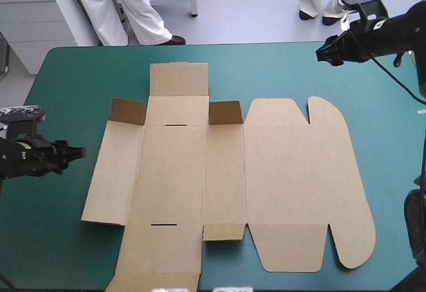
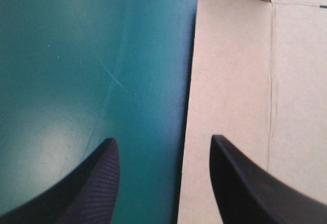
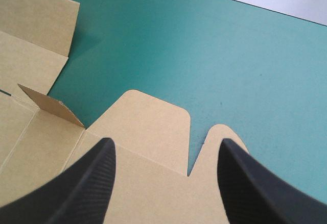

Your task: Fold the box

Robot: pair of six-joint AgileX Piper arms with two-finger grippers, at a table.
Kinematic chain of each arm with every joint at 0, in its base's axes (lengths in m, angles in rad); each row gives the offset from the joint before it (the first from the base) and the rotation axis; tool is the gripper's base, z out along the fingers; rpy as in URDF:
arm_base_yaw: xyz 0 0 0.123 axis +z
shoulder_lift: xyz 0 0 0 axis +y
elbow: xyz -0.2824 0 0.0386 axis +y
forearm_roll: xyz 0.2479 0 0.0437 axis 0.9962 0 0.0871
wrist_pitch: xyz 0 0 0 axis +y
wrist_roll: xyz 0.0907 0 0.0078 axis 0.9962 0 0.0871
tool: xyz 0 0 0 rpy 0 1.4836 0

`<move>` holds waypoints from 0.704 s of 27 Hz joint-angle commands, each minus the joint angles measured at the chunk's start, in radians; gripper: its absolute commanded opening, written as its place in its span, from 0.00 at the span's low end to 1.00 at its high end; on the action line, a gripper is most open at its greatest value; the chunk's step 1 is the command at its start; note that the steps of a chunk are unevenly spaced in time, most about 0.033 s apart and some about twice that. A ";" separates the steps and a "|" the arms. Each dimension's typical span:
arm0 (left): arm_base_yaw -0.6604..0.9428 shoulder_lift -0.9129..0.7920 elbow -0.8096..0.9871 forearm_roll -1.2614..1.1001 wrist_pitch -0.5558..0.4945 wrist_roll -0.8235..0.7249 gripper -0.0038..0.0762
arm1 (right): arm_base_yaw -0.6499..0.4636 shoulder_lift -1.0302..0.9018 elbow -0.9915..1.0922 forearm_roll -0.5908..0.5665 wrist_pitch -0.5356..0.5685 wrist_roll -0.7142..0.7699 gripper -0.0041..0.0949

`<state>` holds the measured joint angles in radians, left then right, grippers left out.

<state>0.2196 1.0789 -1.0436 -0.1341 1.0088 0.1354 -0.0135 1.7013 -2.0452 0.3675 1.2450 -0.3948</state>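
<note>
Pretty much the very start, I'd say: the flat cut sheet of brown board, the box (image 1: 226,179), lies spread over the middle of the teal-green covered tabletop (image 1: 60,239); only two small tabs (image 1: 126,111) on its far side stand up, and no walls are raised yet. The left gripper (image 1: 78,151) hovers at the box's left edge, black fingers apart; the right gripper (image 1: 323,52), fingers apart too, hangs over the far right corner, off the board. The next move probably needs a finger under the left panel (image 1: 113,172) to tip it up; tricky, since it lies flush. The cover looks smooth; strips of it show on both sides of the board.
</note>
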 commanded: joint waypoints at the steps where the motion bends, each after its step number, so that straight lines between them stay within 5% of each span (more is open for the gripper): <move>1: 0.155 0.021 0.003 -0.250 -0.038 0.127 0.53 | -0.008 -0.062 -0.025 0.016 0.003 0.034 0.60; 6: 0.255 0.074 0.100 -0.435 0.011 0.283 0.53 | -0.008 -0.089 -0.023 -0.007 0.003 0.057 0.60; 19: 0.300 0.231 0.179 -0.525 0.039 0.364 0.53 | -0.008 -0.211 0.173 -0.002 0.003 0.043 0.63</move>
<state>0.5185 1.2930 -0.8417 -0.6113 1.0462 0.4943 -0.0145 1.5486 -1.9144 0.3406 1.2461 -0.3402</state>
